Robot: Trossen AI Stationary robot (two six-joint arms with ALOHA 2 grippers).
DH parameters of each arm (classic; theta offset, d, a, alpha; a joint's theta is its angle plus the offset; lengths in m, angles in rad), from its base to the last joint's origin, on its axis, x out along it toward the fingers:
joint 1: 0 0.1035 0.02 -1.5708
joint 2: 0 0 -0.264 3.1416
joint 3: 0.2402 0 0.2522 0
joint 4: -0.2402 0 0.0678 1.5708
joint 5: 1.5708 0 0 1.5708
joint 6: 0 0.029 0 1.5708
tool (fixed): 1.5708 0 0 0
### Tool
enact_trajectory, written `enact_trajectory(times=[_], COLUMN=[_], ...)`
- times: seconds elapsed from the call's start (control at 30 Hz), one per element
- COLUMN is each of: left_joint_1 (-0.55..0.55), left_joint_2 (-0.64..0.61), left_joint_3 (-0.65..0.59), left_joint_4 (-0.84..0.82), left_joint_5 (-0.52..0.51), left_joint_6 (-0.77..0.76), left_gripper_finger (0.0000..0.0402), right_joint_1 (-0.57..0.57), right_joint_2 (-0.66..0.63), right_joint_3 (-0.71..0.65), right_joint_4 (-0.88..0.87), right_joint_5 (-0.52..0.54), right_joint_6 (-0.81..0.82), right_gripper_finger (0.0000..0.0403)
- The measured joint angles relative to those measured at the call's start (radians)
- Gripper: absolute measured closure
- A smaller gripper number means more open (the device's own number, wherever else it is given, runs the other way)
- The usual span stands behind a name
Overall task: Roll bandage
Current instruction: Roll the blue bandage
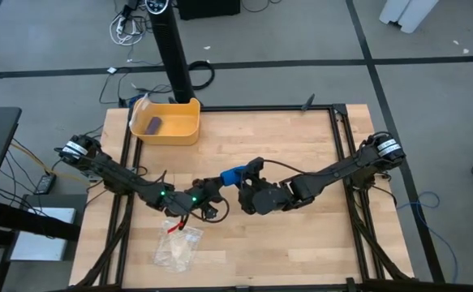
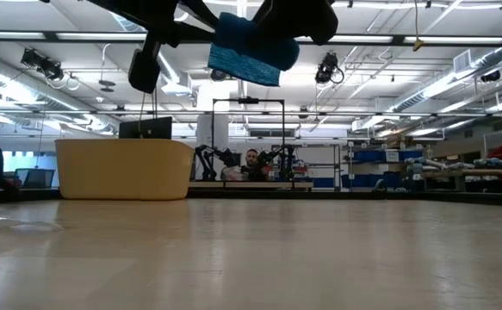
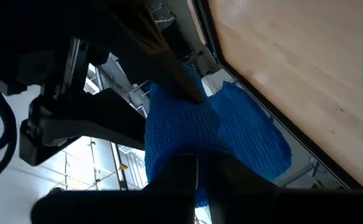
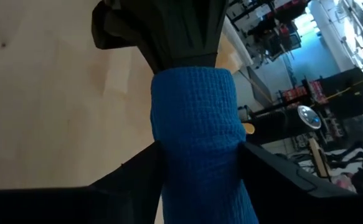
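Note:
The bright blue bandage (image 1: 234, 173) is a short thick roll held in the air between my two grippers over the middle of the table. In the low view the bandage (image 2: 251, 47) hangs well above the tabletop. My left gripper (image 1: 218, 186) comes from the table's left and is shut on the bandage. My right gripper (image 1: 251, 175) comes from the right and is also shut on it. The roll fills the left wrist view (image 3: 212, 137) and the right wrist view (image 4: 197, 106). My left gripper pinches one end of the roll (image 3: 187, 143) between its two fingers (image 3: 175, 180). The roll is lifted clear of the table. The right arm's fingers show at its other end. My right gripper pinches the roll's two sides (image 4: 197, 140) between its two fingers (image 4: 274, 174), which lie across the roll near its near end. The roll stretches away from the fingers toward the left gripper, clear of the table.
A yellow bin (image 1: 189, 130) with a small dark purple block (image 1: 154, 124) stands at the table's far left, by a black post (image 1: 174, 49). A clear crinkled plastic bag (image 1: 178, 247) lies near the front edge, left of centre. Bare wood lies at the right.

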Motion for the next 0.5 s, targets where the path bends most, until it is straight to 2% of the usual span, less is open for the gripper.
enact_trajectory(times=[0.13,0.37,0.5], left_joint_1=[-0.006,-0.006,-0.007], left_joint_2=[0.000,0.000,0.000], left_joint_3=[0.000,0.000,0.000], left_joint_4=[0.003,0.006,0.011], left_joint_5=[0.001,0.005,0.007], left_joint_6=[0.001,-0.022,-0.107], left_gripper_finger=[0.0382,0.0374,0.0352], right_joint_1=[-0.006,0.001,0.010], right_joint_2=[0.000,0.000,-0.002], right_joint_3=[0.000,0.000,0.000], right_joint_4=[-0.001,0.000,0.002], right_joint_5=[-0.039,-0.024,-0.015], right_joint_6=[0.001,0.000,0.000], right_gripper_finger=[0.0206,0.0289,0.0309])
